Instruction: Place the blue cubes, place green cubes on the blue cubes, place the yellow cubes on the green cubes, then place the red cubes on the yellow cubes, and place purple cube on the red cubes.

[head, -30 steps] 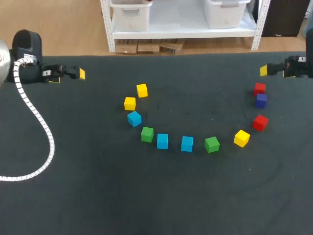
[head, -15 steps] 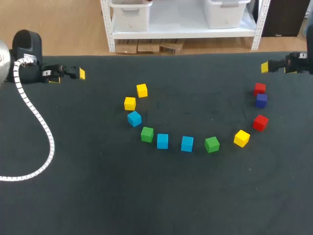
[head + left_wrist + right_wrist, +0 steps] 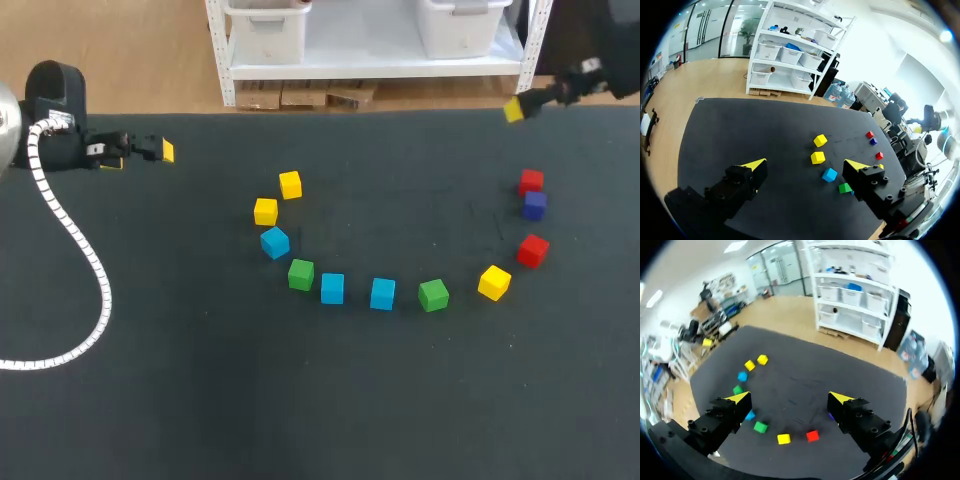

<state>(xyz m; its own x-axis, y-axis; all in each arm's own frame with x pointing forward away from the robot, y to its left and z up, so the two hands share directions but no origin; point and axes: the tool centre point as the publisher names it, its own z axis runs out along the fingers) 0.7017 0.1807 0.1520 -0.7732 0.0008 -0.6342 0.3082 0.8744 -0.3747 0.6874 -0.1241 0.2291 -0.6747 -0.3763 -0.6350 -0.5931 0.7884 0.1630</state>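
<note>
Eleven small solid-coloured cubes lie singly in a loose arc on the black matte table (image 3: 200, 420). None rests on another, so stacking appears not yet begun. The three light blue cubes (image 3: 332, 288) sit toward the arc's left and middle, with the two green cubes (image 3: 433, 295) among them. Two of the three yellow cubes (image 3: 265, 211) are at the left end and the third is near the right. The single dark purple cube (image 3: 534, 205) lies between the two red cubes (image 3: 532, 250) at the right end, closer to the farther one.

The left gripper (image 3: 805, 165) hangs near the table's far left corner. The right gripper (image 3: 790, 398) is over the far edge toward the right corner. Each has its fingers spread wide with nothing between them, the left one still and the right one moving, both clear of the cubes and probably ready for a first pick.

From overhead the right gripper shows just one yellow tip, and the right arm is cut off by the frame. In the left wrist view a finger covers the middle of the arc past one green cube. In the right wrist view the purple cube barely peeks from behind a finger, and one red cube cannot be found.
</note>
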